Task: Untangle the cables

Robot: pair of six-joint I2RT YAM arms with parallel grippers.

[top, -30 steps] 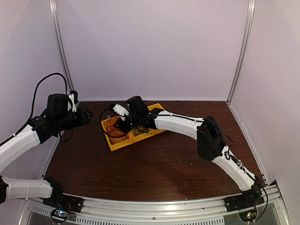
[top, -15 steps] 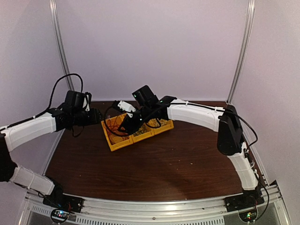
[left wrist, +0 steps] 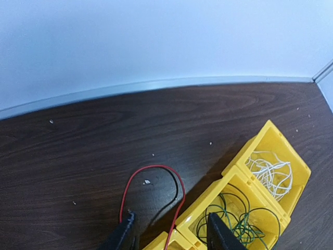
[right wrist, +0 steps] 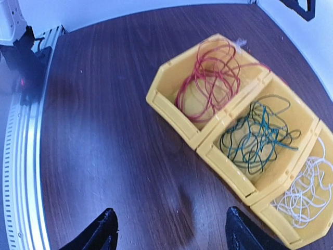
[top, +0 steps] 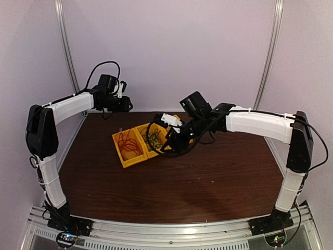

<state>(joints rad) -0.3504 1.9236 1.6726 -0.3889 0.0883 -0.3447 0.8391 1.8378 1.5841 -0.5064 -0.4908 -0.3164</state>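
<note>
The cables lie sorted in a row of three yellow bins point(top: 123, 157). In the right wrist view the red bundle point(right wrist: 210, 78) fills the first bin, the dark green one point(right wrist: 257, 135) the middle bin, the white one point(right wrist: 307, 195) the last. A red loop point(left wrist: 151, 169) hangs over the bin rim point(left wrist: 208, 200) onto the table. My left gripper point(top: 125, 104) hovers open high at the back left, away from the bins. My right gripper point(top: 174, 143) is open above the right end of the bins, holding nothing. From above, the red point(top: 129, 146) and green point(top: 152, 136) bundles show; the white one is hidden.
The dark wooden table point(top: 171, 187) is walled by white panels with metal posts point(top: 66, 57) at the back corners. An aluminium rail point(right wrist: 21, 156) runs along the near edge. My right arm's own black wire point(top: 151, 141) loops over the bins.
The left arm sank a little and swung from beside the bins to the back left. The right gripper drew back to the right and opened wide.
</note>
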